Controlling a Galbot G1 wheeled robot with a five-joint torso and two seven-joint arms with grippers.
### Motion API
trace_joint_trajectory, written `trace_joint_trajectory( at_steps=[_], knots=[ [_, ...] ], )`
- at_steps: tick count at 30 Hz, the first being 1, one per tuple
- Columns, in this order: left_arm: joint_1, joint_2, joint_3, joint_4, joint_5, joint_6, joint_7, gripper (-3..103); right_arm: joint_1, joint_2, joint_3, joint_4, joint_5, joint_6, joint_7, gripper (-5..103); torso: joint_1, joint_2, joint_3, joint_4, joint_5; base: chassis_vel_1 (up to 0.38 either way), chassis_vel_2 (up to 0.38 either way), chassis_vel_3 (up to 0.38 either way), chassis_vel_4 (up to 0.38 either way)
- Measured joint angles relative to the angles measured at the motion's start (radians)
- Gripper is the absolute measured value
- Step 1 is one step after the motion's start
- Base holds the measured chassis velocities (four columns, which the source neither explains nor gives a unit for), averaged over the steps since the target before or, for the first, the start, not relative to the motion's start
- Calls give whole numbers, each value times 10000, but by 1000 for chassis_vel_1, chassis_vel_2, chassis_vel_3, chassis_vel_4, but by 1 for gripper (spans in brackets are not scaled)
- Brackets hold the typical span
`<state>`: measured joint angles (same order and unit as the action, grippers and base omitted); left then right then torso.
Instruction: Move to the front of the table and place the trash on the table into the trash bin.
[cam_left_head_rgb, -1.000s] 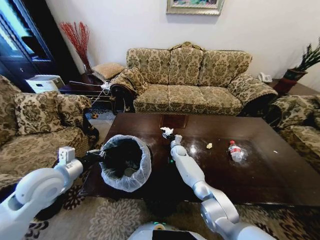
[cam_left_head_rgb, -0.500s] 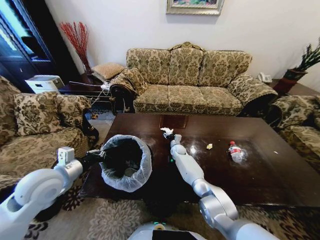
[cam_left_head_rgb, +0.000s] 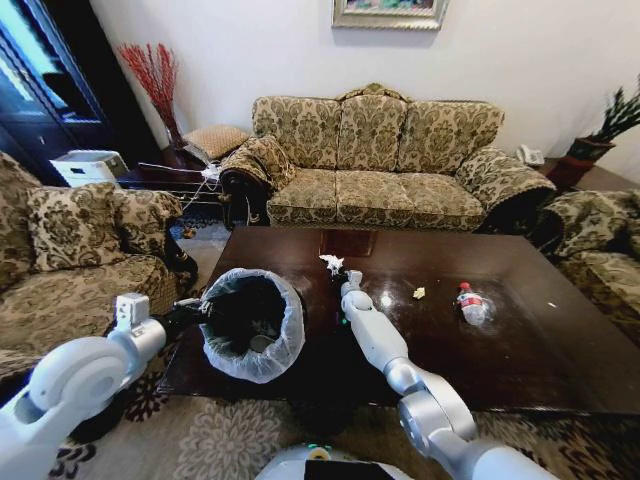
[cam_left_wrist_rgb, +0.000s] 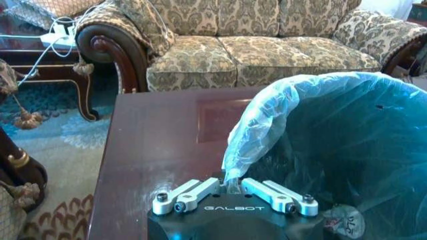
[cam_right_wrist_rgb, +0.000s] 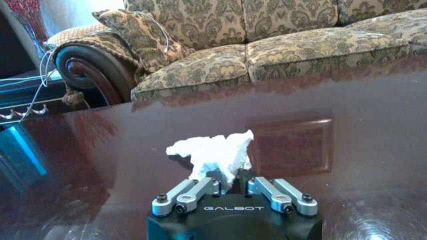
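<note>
Tissue (cam_right_wrist_rgb: 212, 152) (crumpled, standing upright) pinched in right gripper (cam_right_wrist_rgb: 232, 181) fingers; left gripper (cam_left_wrist_rgb: 232, 186) fingers pinch bin liner (cam_left_wrist_rgb: 267, 112)

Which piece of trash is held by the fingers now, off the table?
The crumpled white tissue, pinched in the right gripper. The clear bottle with the red cap and the small yellow scrap lie on the table, untouched.
</note>
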<state>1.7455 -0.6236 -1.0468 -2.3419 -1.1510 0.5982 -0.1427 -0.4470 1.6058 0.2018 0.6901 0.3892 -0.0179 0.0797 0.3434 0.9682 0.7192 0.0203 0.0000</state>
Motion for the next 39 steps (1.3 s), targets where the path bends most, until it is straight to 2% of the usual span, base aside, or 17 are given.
trace_joint_trajectory(
  at_steps=[2,6,12,16,18,19,22,23,26,28,31,32,35,39],
  knots=[
    [5,0,-3,0,-1,0,0,0,-16,-9,3,2,0,0,1,14,0,0,0,0,0,0,0,0,0],
    [9,53,-20,6,-12,-2,0,0,-169,-89,3,229,25,-23,22,1,0,0,0,0,0,0,0,0,0],
    [-34,192,-43,44,-125,-3,-10,0,-569,-301,-15,972,135,-137,88,0,0,0,0,0,0,0,0,0,0],
    [-13,394,-101,158,-154,-3,-27,0,-1148,-573,-32,2200,291,-186,191,0,0,0,0,0,0,0,0,0,0],
    [-51,600,-113,346,-189,-3,-32,0,-1702,-816,-37,3798,320,-101,244,0,0,0,0,1,0,0,0,0,0],
    [-51,600,-113,346,-189,-3,-32,0,-1702,-816,-37,3798,320,-101,244,0,0,0,0,1,0,0,0,0,0],
    [-164,807,-51,651,-224,8,-130,0,-2628,-1252,-75,6445,204,324,130,0,0,0,0,0,1,0,0,0,0],
    [-164,807,-51,651,-224,8,-130,0,-2628,-1252,-75,6445,204,324,130,0,0,0,0,0,1,0,0,0,0],
    [-207,947,-132,840,-365,104,-226,0,-3704,-1888,-228,9360,285,431,-94,0,0,1,-1,1,-3,0,0,0,0],
    [-219,1012,-165,915,-387,132,-240,0,-3988,-2077,-273,10020,363,440,-216,0,-1,1,-2,0,0,0,0,0,0],
    [-293,1356,-238,1306,-508,210,-273,0,-5172,-2867,-476,12688,892,360,-720,0,-2,2,-2,-3,0,0,0,0,0],
    [-293,1356,-238,1306,-508,210,-273,0,-5172,-2867,-476,12688,892,360,-720,0,-2,2,-2,-3,0,0,0,0,0],
    [-353,1621,-247,1628,-652,220,-299,0,-6090,-3459,-718,14289,1174,369,-1447,0,-2,2,-2,-2,-1,0,0,0,0],
    [-381,1703,-221,1704,-792,221,-415,0,-6565,-3705,-1021,15037,1178,381,-1818,0,-1,2,-2,-1,0,0,0,0,0]
  ],
)
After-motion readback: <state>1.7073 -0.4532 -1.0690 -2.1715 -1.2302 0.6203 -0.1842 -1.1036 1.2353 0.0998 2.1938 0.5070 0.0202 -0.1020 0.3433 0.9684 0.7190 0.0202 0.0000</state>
